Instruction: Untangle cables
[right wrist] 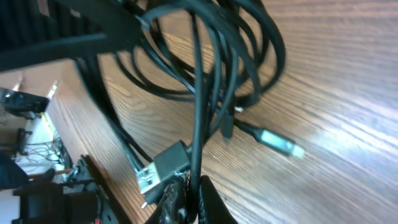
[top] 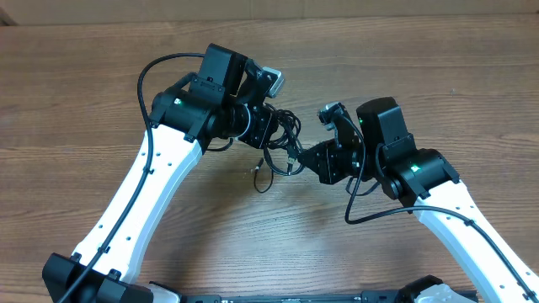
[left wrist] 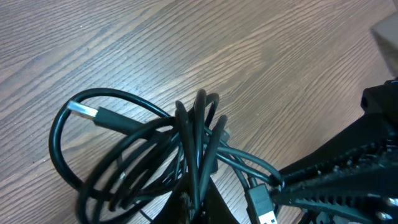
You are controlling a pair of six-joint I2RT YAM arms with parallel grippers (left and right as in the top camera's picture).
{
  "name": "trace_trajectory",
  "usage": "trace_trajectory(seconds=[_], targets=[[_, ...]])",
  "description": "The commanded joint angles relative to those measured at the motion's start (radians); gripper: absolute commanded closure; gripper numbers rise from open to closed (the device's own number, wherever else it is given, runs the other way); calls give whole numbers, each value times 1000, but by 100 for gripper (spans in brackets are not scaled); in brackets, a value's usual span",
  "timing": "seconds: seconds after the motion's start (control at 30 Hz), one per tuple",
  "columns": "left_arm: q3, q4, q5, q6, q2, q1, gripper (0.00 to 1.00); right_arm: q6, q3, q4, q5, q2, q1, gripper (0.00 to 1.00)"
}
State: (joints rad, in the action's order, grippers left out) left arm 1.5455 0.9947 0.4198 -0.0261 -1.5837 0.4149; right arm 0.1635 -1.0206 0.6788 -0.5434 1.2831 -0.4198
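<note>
The cables (top: 282, 141) are a knot of thin black cords held above the wooden table, between my two grippers. My left gripper (top: 271, 131) reaches in from the upper left and is shut on several strands of the bundle (left wrist: 198, 155), with its fingertips (left wrist: 186, 208) at the bottom of the left wrist view. My right gripper (top: 297, 158) comes in from the right. It is shut on one black strand (right wrist: 198, 124), pinched between its fingertips (right wrist: 177, 202). A USB plug (right wrist: 158, 171) hangs beside the right gripper. A silvery-tipped plug (right wrist: 277, 143) hangs above the wood. Another silver plug (left wrist: 84, 111) sticks out of a loop.
One loose cable end (top: 255, 174) trails toward the front of the table (top: 101, 84). A cardboard wall (top: 337, 8) runs along the far edge. The black arm bases (top: 93, 282) stand at the near edge.
</note>
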Motion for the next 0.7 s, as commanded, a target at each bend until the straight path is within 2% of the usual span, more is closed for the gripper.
trace_trajectory(seconds=[0.0,0.17,0.23,0.37,0.5,0.57,0.67], targets=[[27,-8,11,4,36,4,96,44,0,60,139,3,-2,96],[27,-8,-11,4,36,3,96,266,2,300,526,4,-2,96],[27,-8,-11,4,36,3,96,328,7,367,604,4,-2,96],[27,-8,-11,4,36,3,96,346,23,417,631,4,-2,96],[27,-8,-11,4,36,3,96,345,27,386,615,4,-2,96],[27,-8,-11,4,36,4,96,323,26,332,566,4,-2,91],[27,-7,-8,4,36,5,96,192,24,214,398,4,-2,69]])
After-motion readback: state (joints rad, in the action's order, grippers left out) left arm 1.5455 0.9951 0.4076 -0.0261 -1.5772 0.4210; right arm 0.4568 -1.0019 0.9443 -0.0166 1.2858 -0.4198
